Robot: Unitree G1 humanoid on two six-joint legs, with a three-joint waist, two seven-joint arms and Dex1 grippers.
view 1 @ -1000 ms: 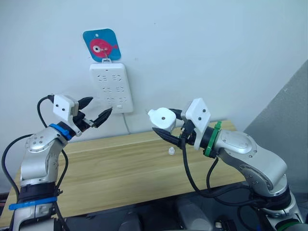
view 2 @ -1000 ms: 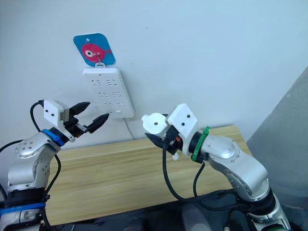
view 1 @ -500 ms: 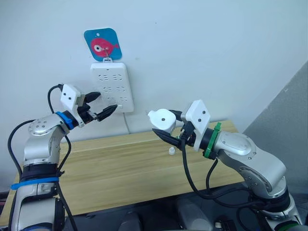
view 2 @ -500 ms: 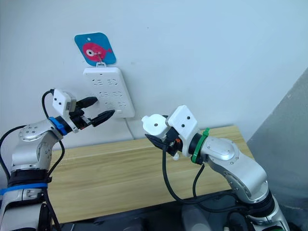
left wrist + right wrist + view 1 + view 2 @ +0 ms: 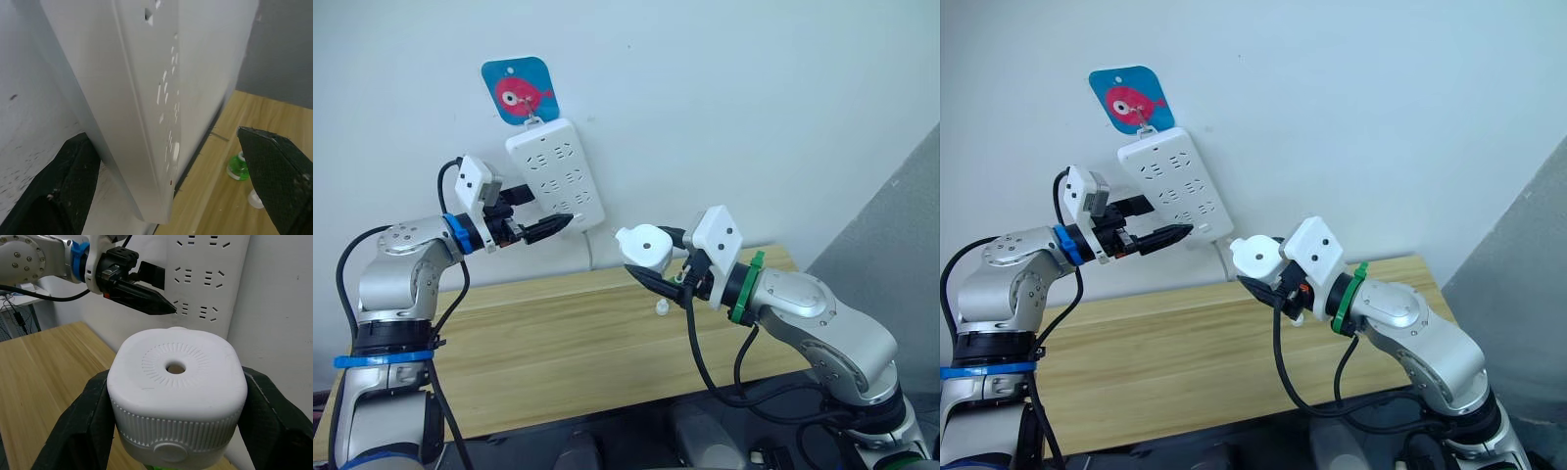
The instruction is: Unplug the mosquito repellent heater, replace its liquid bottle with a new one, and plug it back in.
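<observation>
While right tool (image 5: 658, 266) clamps heater (image 5: 176, 391), left tool (image 5: 546, 217) straddles power strip (image 5: 556, 174)

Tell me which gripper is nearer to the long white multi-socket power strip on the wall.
Left. The left gripper has its fingers around the lower end of the long white multi-socket power strip; the right gripper is off to the strip's right, lower, holding the small white rounded heater.

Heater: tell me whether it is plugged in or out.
Out. The right end effector holds the heater in the air, apart from the power strip on the wall.
</observation>
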